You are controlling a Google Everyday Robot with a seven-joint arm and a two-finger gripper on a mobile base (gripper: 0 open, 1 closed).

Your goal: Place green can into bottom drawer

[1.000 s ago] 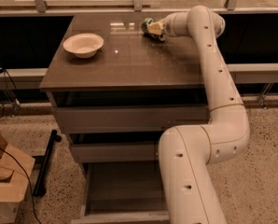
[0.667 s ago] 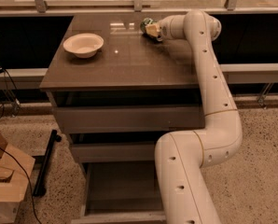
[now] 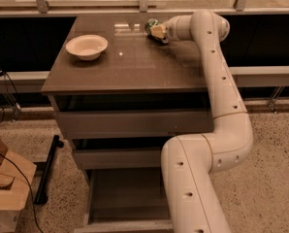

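No readable text, labels or numbers anywhere, not even on can (image 3: 151, 24), with hand (image 3: 157, 32) right at it near far tabletop (image 3: 135, 64) edge.

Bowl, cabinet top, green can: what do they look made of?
The bowl: cream, matte, likely ceramic or plastic; no sharp glints. The cabinet top: dark brown, semi-gloss, laminate or sealed wood; it shows bright reflections. The green can: largely hidden by the claw at the top's far edge; the visible green patch suggests printed metal, but that is unconfirmed.
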